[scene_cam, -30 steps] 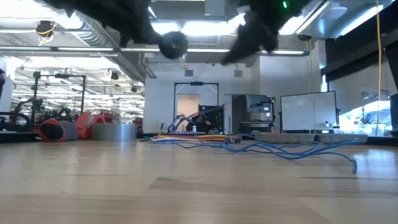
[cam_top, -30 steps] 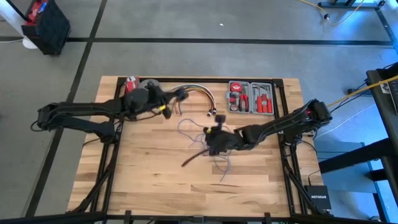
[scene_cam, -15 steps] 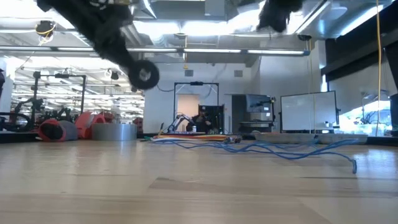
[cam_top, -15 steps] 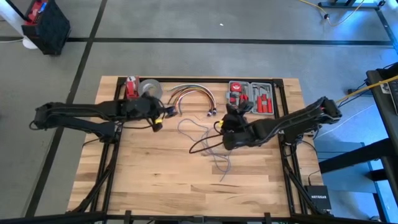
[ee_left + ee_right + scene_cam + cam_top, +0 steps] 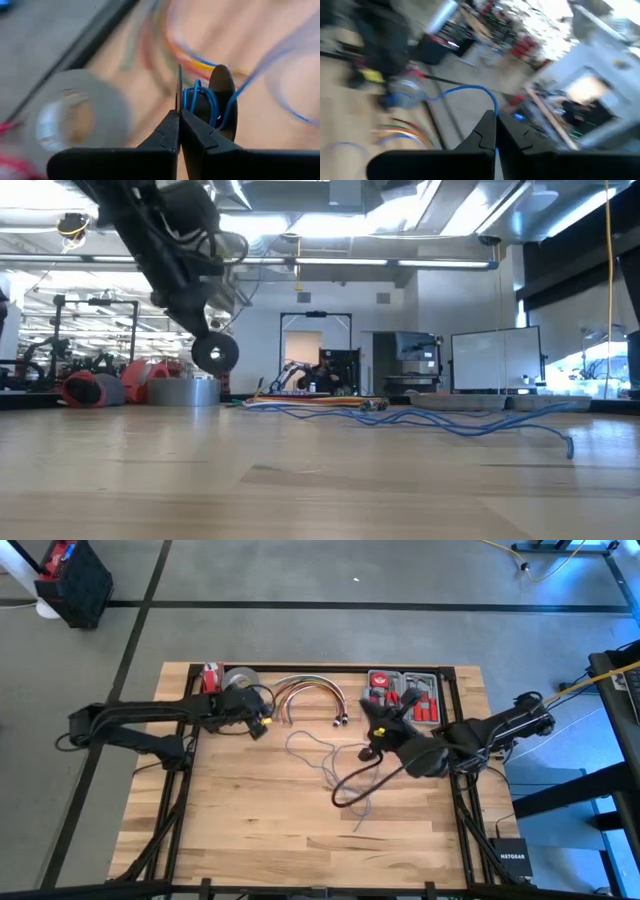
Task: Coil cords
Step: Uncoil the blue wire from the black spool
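Note:
The thin bluish cord lies in loose loops on the wooden table between the arms; in the low view it snakes flat along the board. My left gripper is shut at the far left, beside the tape roll, with several blue turns of cord at its fingertips. My right gripper is shut on a cord strand, high above the table near the tool case. A dark loop hangs below it. My left gripper pinches the rim of a black spool where several blue turns of cord are wound, right at its fingertips, slanting down from the table's left. One strand runs off slack toward the table. My right gripper pinches one strand of the cord between its two fingertips, roughly level and well above the table. The strand arcs away slack from the fingers.
Along the far edge stand a grey tape roll, a red item, an arched bundle of orange, red and white cables and an open tool case. The near half of the table is bare wood.
My right gripper has risen steeply, out of the low view, and drifted toward the right and far edges, drawing its cord strand up with it. My left gripper has come down, tipping its fingers downward, and shifted toward the table's left near the tape roll.

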